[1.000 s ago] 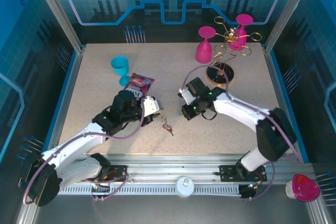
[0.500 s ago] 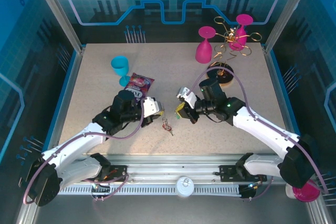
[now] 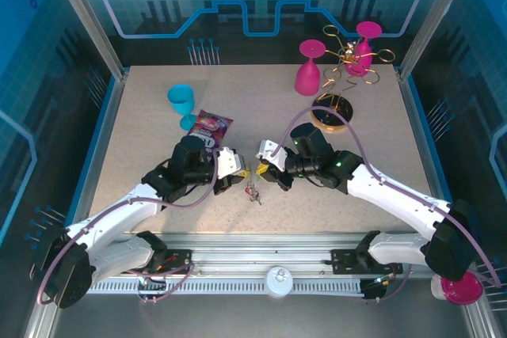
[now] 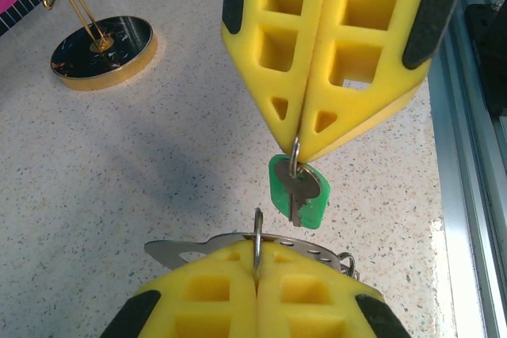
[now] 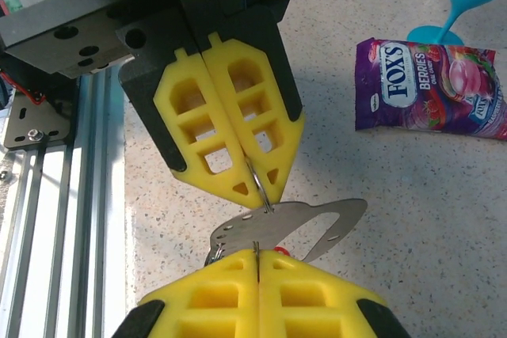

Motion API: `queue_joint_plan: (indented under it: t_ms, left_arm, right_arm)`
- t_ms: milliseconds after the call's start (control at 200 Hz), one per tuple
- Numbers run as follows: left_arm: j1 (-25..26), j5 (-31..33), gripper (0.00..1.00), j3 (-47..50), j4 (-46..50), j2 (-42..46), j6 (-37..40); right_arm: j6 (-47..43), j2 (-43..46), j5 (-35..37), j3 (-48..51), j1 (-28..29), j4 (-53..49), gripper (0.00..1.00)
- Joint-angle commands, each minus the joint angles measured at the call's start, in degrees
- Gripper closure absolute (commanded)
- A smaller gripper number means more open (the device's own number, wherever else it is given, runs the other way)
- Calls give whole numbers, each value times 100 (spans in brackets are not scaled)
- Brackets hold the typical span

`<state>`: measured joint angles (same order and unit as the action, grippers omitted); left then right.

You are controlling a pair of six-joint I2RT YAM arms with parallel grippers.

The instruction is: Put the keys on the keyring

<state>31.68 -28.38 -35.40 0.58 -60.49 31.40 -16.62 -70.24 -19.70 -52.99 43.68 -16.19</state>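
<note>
Left fingers (image 4: 198, 294) are clenched on the keyring (image 5: 293, 223) by its thin wire loop. Right fingers (image 4: 356, 53) are clenched on the thin wire loop that the green-tagged key (image 4: 299, 191) hangs from. Their tips nearly meet over the speckled bench (image 4: 119, 164), toward the middle of its near edge.

Tabletop (image 3: 150, 85): pale beige with a fine dark speckle, matte. A blue strip (image 3: 97, 144) edges its left side, and a matching one edges the right. Back wall (image 3: 158, 5): translucent blue panel printed with a pale grid, a gear shape at the top and darker circuit-like outlines below. Side panels (image 3: 32, 93) are also blue and glossy. Slanting aluminium posts (image 3: 85, 13) frame the far corners. A ridged aluminium rail (image 3: 261, 249) runs along the near edge. Light is even, from above; shadows are soft and short.
</note>
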Motion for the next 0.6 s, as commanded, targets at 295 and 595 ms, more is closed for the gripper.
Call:
queue_joint_plan:
  t_ms: [295,595]
  left_arm:
    - [29,-269,100,-143,-93,-23,-162]
    - [24,-296,100,-134,-62,-7,-119]
  right_arm:
    - [-160,-221,275,-247,317,320,100]
    - [-65,-333,606,-280,395,480,100]
